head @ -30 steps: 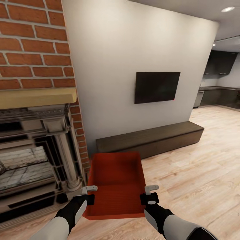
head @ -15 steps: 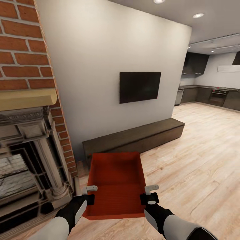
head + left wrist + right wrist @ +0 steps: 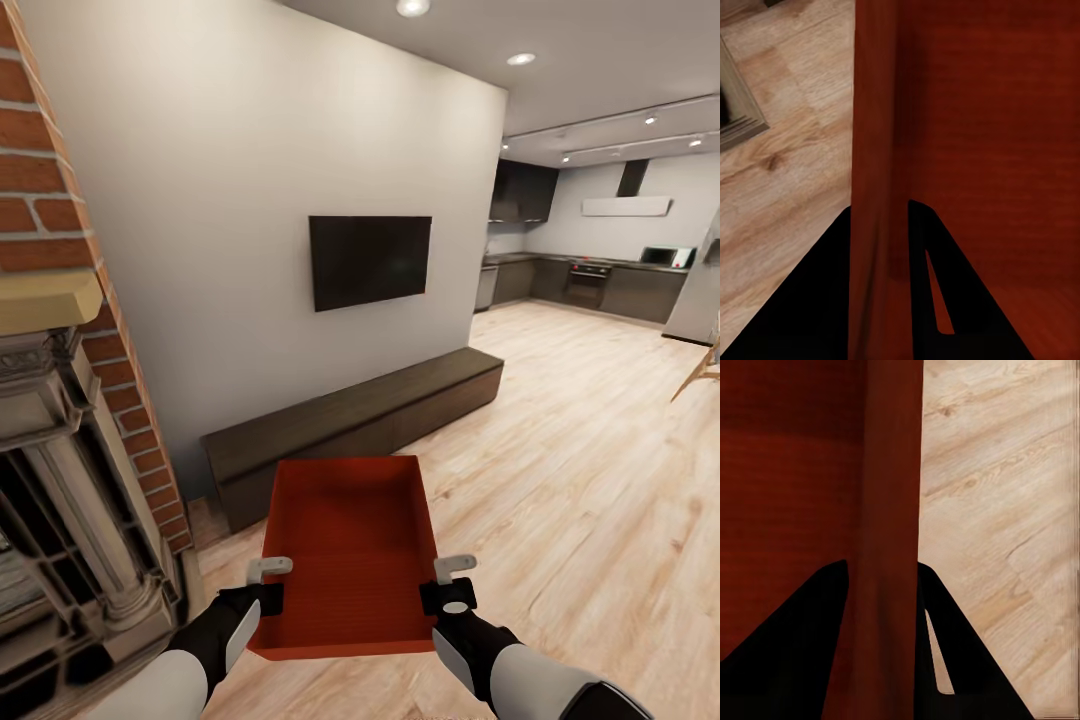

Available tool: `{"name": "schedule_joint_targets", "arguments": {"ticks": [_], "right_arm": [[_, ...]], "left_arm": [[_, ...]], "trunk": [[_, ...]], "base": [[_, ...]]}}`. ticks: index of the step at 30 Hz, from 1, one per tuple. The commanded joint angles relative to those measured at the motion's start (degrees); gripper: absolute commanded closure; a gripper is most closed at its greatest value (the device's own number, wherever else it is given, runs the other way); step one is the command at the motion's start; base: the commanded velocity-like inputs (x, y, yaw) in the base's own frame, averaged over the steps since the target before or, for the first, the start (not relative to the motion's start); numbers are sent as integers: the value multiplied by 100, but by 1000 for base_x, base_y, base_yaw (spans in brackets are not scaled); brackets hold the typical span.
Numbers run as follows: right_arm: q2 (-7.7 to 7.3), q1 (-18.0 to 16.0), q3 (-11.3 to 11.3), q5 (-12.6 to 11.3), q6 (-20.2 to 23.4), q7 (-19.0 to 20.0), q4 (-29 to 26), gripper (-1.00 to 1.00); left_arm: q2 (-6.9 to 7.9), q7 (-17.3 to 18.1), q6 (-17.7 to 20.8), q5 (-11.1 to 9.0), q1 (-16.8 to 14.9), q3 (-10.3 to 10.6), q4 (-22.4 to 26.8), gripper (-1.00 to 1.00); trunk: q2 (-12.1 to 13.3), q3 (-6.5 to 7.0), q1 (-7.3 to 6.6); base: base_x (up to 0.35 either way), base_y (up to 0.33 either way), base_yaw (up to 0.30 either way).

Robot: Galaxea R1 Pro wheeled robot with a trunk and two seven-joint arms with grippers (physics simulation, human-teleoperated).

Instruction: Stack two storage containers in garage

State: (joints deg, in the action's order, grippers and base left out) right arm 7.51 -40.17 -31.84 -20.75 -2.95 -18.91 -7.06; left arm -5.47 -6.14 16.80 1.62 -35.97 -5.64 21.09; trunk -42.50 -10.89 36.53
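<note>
I hold one orange-red storage container [image 3: 350, 550] level in front of me, above the light wood-plank floor of the living room. My left gripper [image 3: 268, 588] is shut on its left wall [image 3: 874, 187], one finger on each side. On the opposite wall [image 3: 892, 532] my right gripper [image 3: 447, 586] is shut in the same way. The bin is lidless and empty, with a finely ribbed inside.
A red brick fireplace [image 3: 60, 400] stands close on the left. Ahead, a low dark console [image 3: 350, 420] runs along the pale wall under a black TV [image 3: 370, 260]. Open plank floor [image 3: 580, 480] stretches right toward a dark kitchen [image 3: 590, 280].
The whole view has swung to the right: fireplace and TV slid left and the kitchen came into sight. Bin and both grippers keep their places relative to me.
</note>
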Motion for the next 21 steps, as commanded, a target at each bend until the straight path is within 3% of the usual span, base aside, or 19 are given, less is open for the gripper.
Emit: {"name": "schedule_joint_targets", "arguments": {"ticks": [1,21], "right_arm": [[5,-8,152,9,-21,-8,-76,100],[5,-8,152,9,-21,-8,-76,100]], "left_arm": [[-7,-37,43,102,2,-77,9,100],[-7,-37,43,102,2,-77,9,100]], "trunk": [[-7,-9,1],[-7,-9,1]], "base": [[0,0,-287],[0,0,-287]]}}
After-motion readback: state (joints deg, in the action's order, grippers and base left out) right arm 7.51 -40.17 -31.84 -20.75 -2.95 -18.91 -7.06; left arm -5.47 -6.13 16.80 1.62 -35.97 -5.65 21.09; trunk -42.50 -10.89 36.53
